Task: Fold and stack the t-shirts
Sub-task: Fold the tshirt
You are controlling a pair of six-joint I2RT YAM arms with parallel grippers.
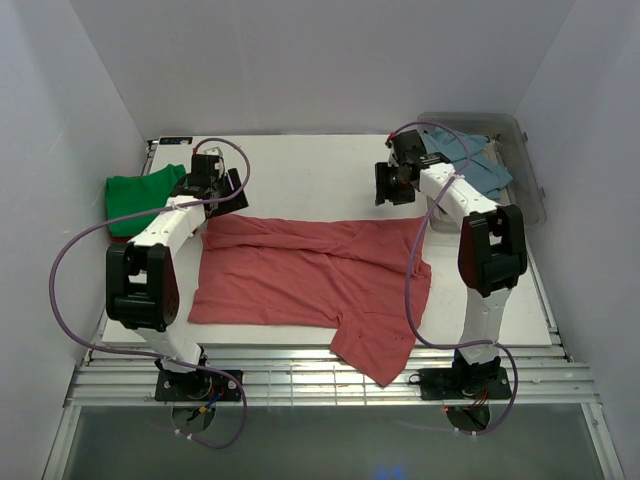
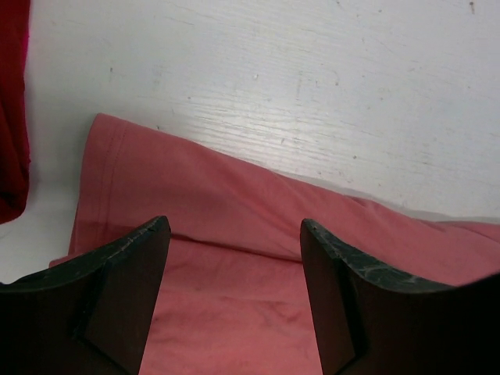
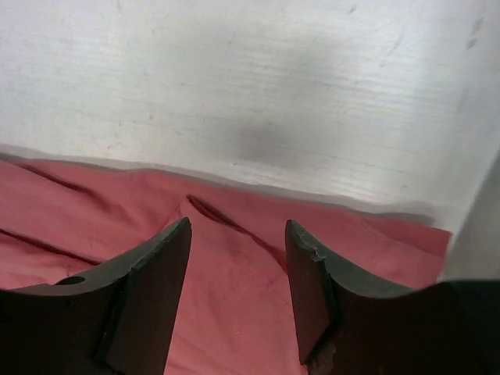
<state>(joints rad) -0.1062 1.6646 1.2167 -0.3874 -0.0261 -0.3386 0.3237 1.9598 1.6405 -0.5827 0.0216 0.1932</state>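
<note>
A salmon-pink t-shirt [image 1: 310,270] lies spread across the middle of the table, one sleeve hanging over the near edge. My left gripper [image 1: 226,198] is open and empty above its far left corner. In the left wrist view the pink cloth [image 2: 195,180] lies under and between the open gripper [image 2: 234,221]. My right gripper [image 1: 393,192] is open and empty over the shirt's far right edge. The right wrist view shows creased pink cloth [image 3: 94,203] below the open gripper [image 3: 238,222]. A bright green shirt [image 1: 140,195] lies at the far left on a red one [image 1: 120,238]. A light blue shirt [image 1: 485,170] lies in the bin.
A clear plastic bin [image 1: 530,175] stands at the back right, beside the right arm. The red shirt's edge [image 2: 12,117] shows at the left of the left wrist view. White walls enclose the table on three sides. Bare white tabletop [image 1: 310,170] lies beyond the pink shirt.
</note>
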